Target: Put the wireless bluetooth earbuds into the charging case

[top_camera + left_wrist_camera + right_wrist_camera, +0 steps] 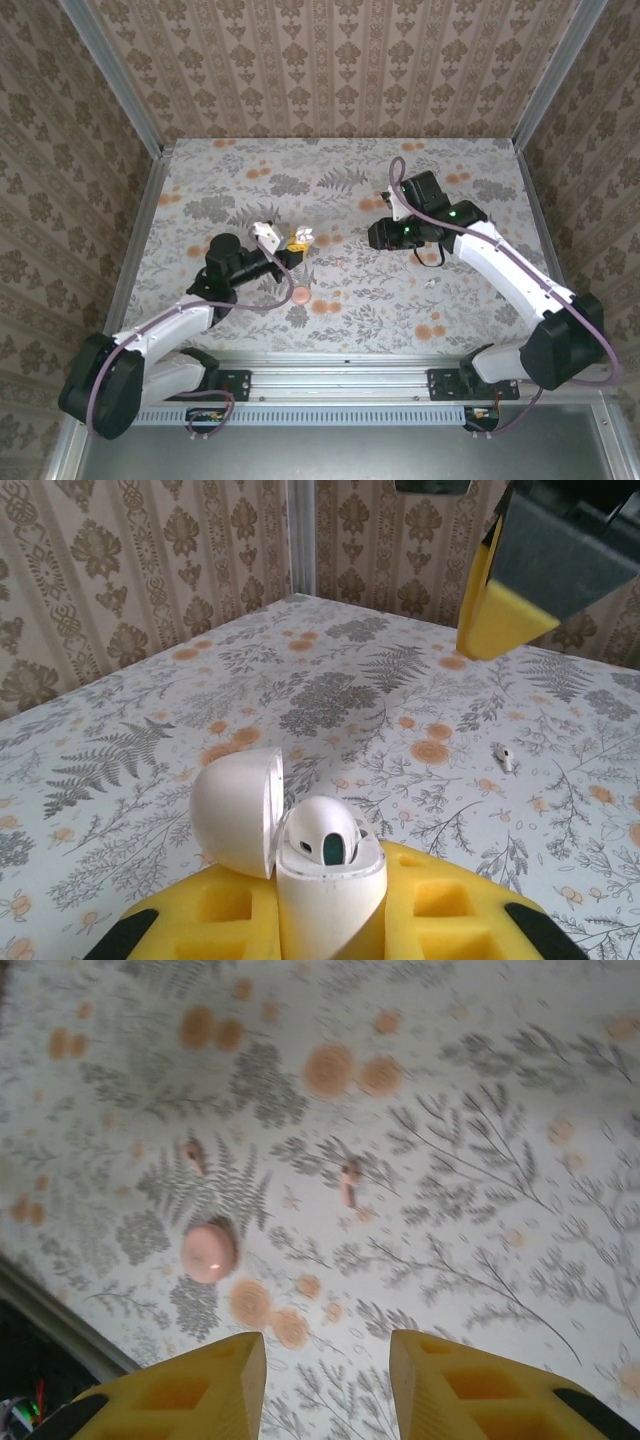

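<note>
You have the flowered table under both arms. Your right gripper hangs over it with its jaws apart and nothing between them. Your left gripper is clamped on the open white case, its lid hinged aside. A pink disc lies on the table near that gripper. One white earbud lies on the table, well apart from the case.
</note>
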